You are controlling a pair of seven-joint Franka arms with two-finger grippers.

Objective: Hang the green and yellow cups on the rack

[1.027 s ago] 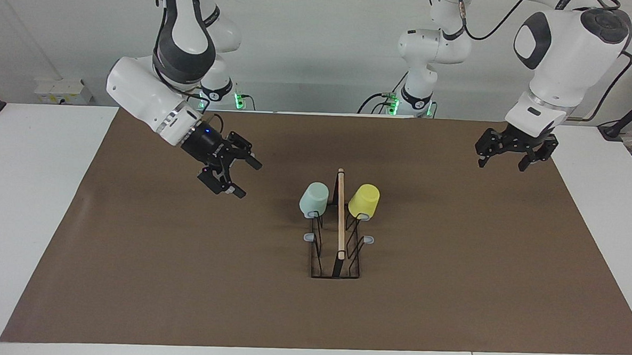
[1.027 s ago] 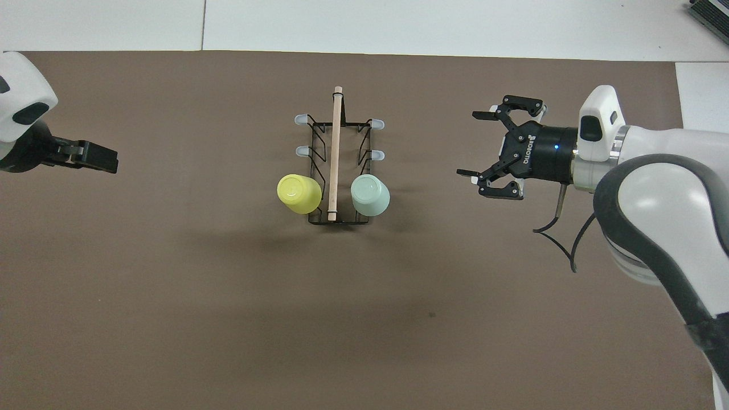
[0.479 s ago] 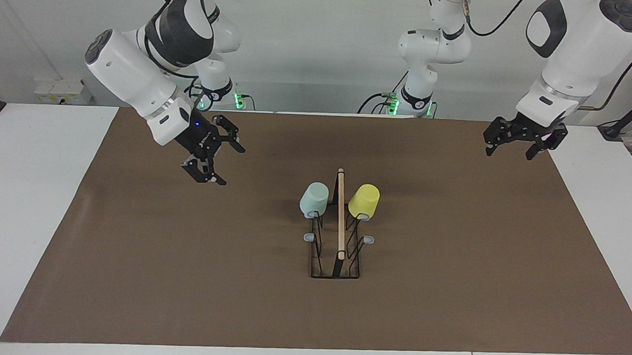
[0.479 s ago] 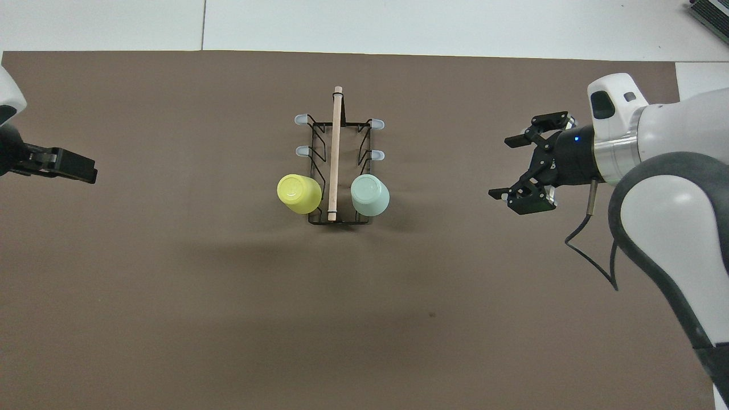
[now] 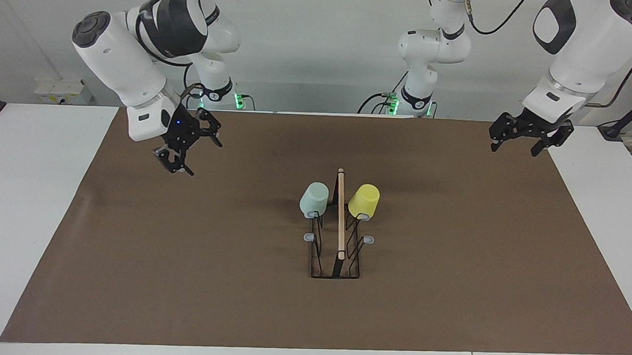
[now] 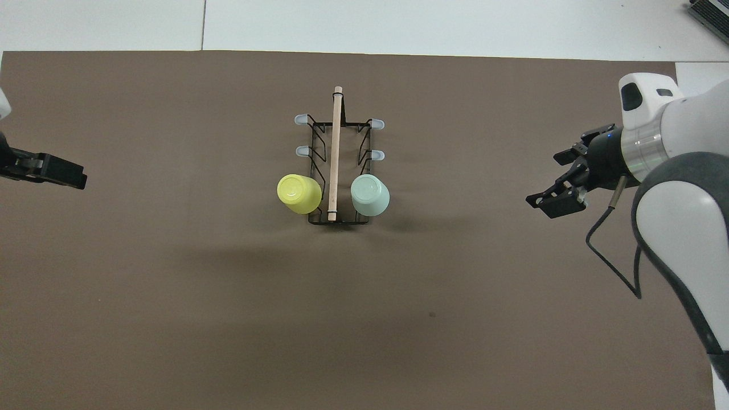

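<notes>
Both end effectors drew back from rack (image 5: 337, 237) at table (image 5: 183, 278) centre: right end effector (image 5: 185, 145) and left end effector (image 5: 525, 138), both open, empty, toward own edges. Green cup (image 5: 314, 200) and yellow cup (image 5: 363, 201) hung on prongs; task looked complete.

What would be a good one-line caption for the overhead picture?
Green cup and yellow cup hang on the rack; left gripper and right gripper, both open, hover aside.
</notes>
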